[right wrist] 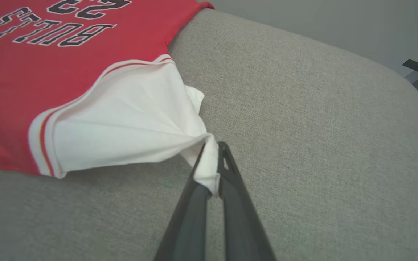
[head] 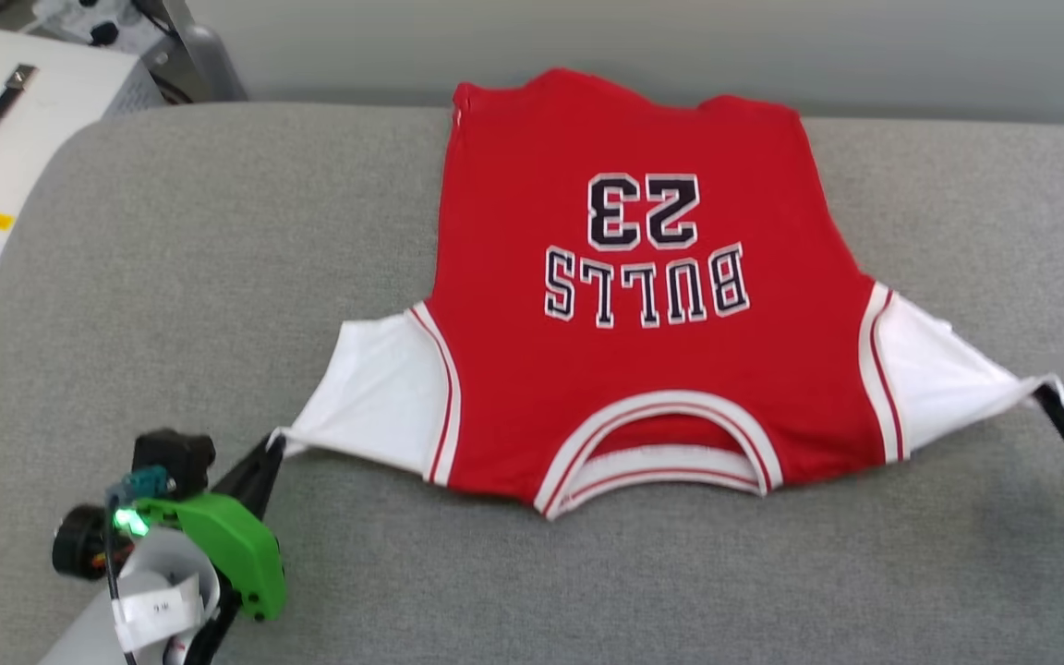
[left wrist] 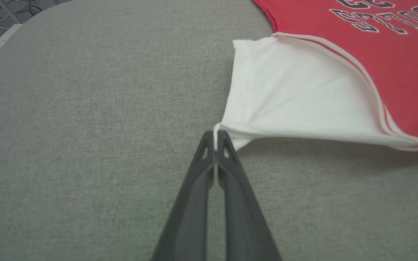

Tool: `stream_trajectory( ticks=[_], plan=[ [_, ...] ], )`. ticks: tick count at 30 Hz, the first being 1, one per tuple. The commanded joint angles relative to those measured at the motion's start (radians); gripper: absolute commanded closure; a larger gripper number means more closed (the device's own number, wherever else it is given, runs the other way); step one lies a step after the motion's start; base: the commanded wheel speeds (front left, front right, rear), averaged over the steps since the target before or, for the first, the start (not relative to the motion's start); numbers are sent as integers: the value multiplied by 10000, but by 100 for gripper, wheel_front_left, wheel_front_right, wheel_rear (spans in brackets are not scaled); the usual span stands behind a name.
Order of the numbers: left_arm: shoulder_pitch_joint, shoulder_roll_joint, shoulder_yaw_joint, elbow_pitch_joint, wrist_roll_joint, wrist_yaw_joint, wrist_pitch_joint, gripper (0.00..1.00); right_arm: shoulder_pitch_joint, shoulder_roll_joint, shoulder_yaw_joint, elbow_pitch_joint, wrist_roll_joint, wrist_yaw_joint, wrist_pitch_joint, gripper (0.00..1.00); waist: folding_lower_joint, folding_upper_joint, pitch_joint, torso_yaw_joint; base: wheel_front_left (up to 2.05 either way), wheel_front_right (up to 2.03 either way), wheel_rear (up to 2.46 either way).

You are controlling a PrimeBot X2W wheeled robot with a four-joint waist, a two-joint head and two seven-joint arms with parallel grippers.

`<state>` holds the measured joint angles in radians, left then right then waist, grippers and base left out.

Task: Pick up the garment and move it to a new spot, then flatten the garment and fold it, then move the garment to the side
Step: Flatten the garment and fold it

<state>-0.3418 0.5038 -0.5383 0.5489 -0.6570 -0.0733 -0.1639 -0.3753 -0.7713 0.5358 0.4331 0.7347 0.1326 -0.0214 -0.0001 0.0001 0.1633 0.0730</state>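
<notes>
A: The garment (head: 643, 369) is lying lettering-up mid-way across the grey pad (head: 172, 277), collar pointing to six o'clock. The left gripper (head: 272, 450), at eight o'clock, is pinching one white sleeve tip, and the right gripper (head: 1049, 399), at three o'clock, is pinching the other.

B: The left wrist view is revealing what the head view isn't: just a sliver caught. Pulling harder is risking a slip, I'd judge. The right is biting a fuller bunch.

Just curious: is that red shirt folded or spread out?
Spread out: the garment lies flat, lettering up, white sleeves stretched sideways.
</notes>
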Motion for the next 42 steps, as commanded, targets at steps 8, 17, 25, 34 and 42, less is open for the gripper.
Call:
stream_trajectory(
  ticks=[8, 17, 25, 34, 42],
  plan=[
    [1516, 504, -73, -809, -468, 302, 743, 100, 2044, -609, -90, -999, 710, -19, 715, 100, 1, -1, -1171, 53, 0, 0, 0],
    [2603, 849, -209, -2264, -766, 493, 1214, 100, 3809, -678, -753, -1912, 1353, -19, 1618, 100, 1, -1, -1331, 119, 0, 0, 0],
    [2497, 756, -246, -3180, -816, 587, 1298, 100, 4002, -493, -1674, -2371, 1089, -19, 2163, 0, 1, -1, -1123, 139, 0, 0, 0],
    [2204, 894, -232, -5250, -873, 889, 1922, 100, 3366, -583, -3085, -3942, 1562, -19, 3681, 0, 1, -1, -246, 448, 0, 0, 0],
    [2264, 1093, -41, -7869, -1307, 1541, 2891, 100, 1205, -2, -4668, -4671, 1744, -19, 6735, 0, 1, -1, 1228, 1097, 0, 0, 0]
  ],
)
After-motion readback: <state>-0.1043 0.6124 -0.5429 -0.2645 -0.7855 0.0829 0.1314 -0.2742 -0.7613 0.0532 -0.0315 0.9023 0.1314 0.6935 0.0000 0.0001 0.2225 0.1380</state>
